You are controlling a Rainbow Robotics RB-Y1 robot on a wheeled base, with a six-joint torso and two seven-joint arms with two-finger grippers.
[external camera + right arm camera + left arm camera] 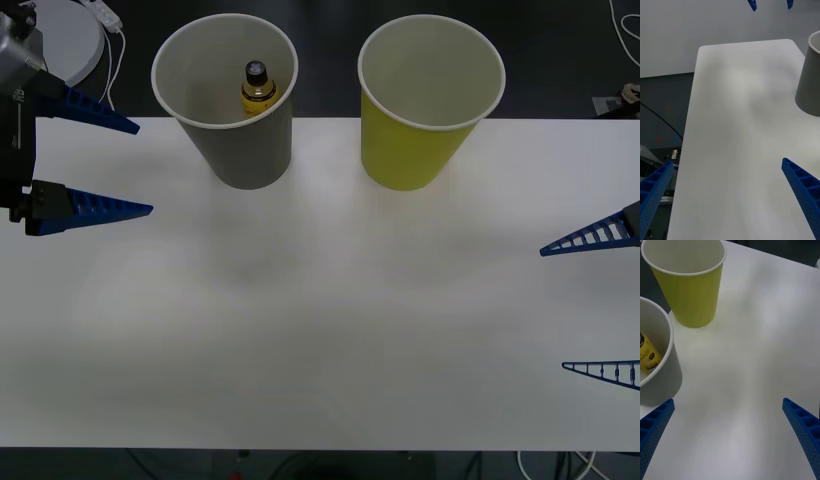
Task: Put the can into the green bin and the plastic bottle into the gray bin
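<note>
My right gripper (600, 305) hangs wide open over the table's (320, 330) right edge. My left gripper (118, 165) is wide open too, holding nothing. Farther back, the plastic bottle (257, 88) sits inside the gray bin (235, 150), beside the green bin (415, 150).

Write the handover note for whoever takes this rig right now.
Left end effector: open, holding nothing, at the table's left edge.
Right end effector: open, holding nothing, at the right edge.
Plastic bottle: inside the gray bin; that part is done.
Green bin: stands beside the gray bin; what its inside shows is bare.
Left: the can, which I cannot see on the table.
</note>
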